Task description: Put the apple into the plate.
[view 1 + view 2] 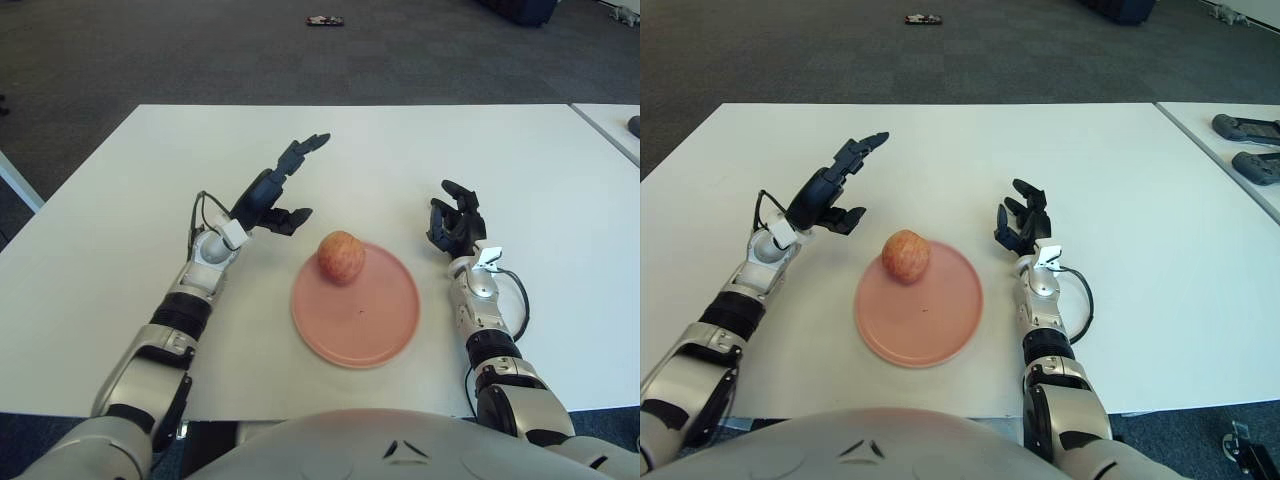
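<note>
A red-yellow apple (341,257) sits on the far left part of the pink plate (370,318) near the middle of the white table. My left hand (280,190) is raised to the left of the apple, clear of it, with its fingers spread open and holding nothing. My right hand (456,222) shows to the right of the plate, its fingers loosely spread upward and empty.
The white table (130,200) stretches wide around the plate. A second table edge (1240,140) with dark devices (1245,128) lies at the far right. A small dark object (326,21) lies on the carpet beyond the table.
</note>
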Robot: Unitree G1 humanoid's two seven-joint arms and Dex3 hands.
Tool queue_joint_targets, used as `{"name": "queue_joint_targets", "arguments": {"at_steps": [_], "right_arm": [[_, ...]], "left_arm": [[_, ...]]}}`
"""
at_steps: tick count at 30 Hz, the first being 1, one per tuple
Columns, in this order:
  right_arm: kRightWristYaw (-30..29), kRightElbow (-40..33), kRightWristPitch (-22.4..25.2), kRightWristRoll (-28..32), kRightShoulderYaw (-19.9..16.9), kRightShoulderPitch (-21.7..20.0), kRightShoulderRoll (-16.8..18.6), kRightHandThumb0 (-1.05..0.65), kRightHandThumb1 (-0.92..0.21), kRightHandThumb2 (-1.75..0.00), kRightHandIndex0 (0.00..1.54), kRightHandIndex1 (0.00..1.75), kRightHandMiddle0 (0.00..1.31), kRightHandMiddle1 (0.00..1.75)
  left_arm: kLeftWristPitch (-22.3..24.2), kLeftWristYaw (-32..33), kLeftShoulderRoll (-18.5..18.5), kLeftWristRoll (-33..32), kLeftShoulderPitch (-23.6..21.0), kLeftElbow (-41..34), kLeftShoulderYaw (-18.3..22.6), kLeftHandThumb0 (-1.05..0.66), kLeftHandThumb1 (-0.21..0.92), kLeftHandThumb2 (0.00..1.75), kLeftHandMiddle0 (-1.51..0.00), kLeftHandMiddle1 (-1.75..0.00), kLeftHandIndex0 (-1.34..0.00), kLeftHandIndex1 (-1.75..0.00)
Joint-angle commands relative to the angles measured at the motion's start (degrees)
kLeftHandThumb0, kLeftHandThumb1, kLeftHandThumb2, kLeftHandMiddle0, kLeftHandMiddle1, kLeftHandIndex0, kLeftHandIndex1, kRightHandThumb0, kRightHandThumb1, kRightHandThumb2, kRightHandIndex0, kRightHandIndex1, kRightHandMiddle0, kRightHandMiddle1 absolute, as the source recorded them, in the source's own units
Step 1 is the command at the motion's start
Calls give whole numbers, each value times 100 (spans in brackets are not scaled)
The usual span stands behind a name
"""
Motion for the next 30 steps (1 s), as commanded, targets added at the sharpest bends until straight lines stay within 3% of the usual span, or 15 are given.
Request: {"name": "queue_joint_targets", "arguments": {"at_steps": [1, 14, 25, 30], "right_arm": [[37, 156, 316, 90, -26, 262, 95, -43, -62, -89, 10, 76, 0, 85], [-13, -8, 449, 72, -1, 309, 137, -40, -60, -93, 10, 77, 0, 87], [-108, -69, 456, -12, 40, 337, 143, -42, -60, -93, 9, 80, 0, 90], [-146, -94, 428, -68, 75, 366, 152, -43, -59, -93, 8, 83, 0, 95]], "left_arm": [[-124, 504, -185, 196, -155, 292, 398, -94, 92, 81, -6, -7, 0, -32], [244, 2191, -710, 995, 38, 185, 1143, -98, 92, 104, -18, -12, 0, -51], [667, 3327, -1180, 1272, -5, 496, 1449, -96, 92, 105, -27, -19, 0, -66], [848, 3463, -1302, 1209, 104, 642, 1465, -93, 92, 105, -28, -21, 0, -68]]}}
